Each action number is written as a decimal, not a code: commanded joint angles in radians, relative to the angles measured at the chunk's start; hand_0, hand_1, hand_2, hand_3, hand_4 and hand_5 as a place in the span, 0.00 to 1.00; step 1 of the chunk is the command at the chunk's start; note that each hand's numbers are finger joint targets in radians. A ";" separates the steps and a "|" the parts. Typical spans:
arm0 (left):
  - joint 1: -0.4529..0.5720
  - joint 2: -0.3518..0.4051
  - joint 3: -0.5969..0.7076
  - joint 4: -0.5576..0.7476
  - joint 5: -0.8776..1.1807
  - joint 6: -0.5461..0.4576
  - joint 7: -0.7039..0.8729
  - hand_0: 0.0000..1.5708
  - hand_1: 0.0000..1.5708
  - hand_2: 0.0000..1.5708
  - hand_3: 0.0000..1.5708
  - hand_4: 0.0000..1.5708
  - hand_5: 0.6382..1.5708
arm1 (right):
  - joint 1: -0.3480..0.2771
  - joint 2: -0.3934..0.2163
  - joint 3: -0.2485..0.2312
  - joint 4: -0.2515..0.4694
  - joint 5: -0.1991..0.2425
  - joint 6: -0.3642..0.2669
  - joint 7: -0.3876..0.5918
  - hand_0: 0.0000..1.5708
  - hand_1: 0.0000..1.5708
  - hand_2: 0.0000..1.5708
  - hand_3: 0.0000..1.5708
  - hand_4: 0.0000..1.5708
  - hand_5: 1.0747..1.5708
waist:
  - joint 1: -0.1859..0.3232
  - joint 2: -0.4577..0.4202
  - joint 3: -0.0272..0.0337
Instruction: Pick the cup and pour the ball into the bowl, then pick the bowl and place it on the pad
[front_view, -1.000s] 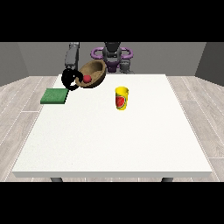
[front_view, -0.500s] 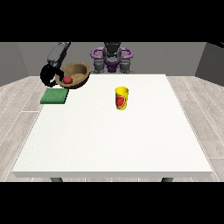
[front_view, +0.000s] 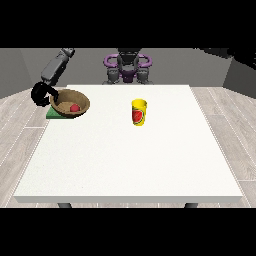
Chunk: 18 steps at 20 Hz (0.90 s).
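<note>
A brown wooden bowl (front_view: 65, 100) with a red ball (front_view: 74, 107) inside sits low over the green pad (front_view: 54, 115) at the table's left edge, covering most of it. The hand at the view's left (front_view: 41, 95) is black and curls round the bowl's left rim. A yellow cup (front_view: 139, 112) with a red mark stands upright near the table's middle, apart from the bowl. The other hand shows partly at the view's top right corner.
The white table (front_view: 130, 160) spreads wide towards the camera. The robot's torso (front_view: 127, 67) stands behind the far edge. The pad lies close to the table's left edge.
The hand at the view's left has carried the bowl leftwards and down, from above the table's back to right over the green pad. The cup has stayed put.
</note>
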 joint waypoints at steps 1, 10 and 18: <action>0.006 -0.009 0.014 -0.118 0.037 0.017 0.004 0.00 0.00 0.00 0.00 0.43 0.99 | -0.003 -0.089 -0.073 0.126 -0.021 0.062 -0.127 1.00 1.00 1.00 0.00 0.62 1.00 | 0.037 0.100 0.0026; 0.089 -0.034 0.038 -0.284 0.103 0.074 0.103 0.00 0.00 0.00 0.00 0.44 0.98 | -0.020 -0.187 -0.073 0.256 0.025 0.106 -0.224 1.00 1.00 1.00 0.00 0.63 1.00 | 0.025 0.087 0.0016; 0.099 0.057 0.089 -0.152 0.162 -0.016 0.117 0.00 0.00 0.00 0.00 0.43 0.99 | 0.054 -0.109 -0.027 0.278 0.060 0.133 -0.293 1.00 1.00 1.00 0.52 0.64 0.99 | 0.019 0.060 -0.0007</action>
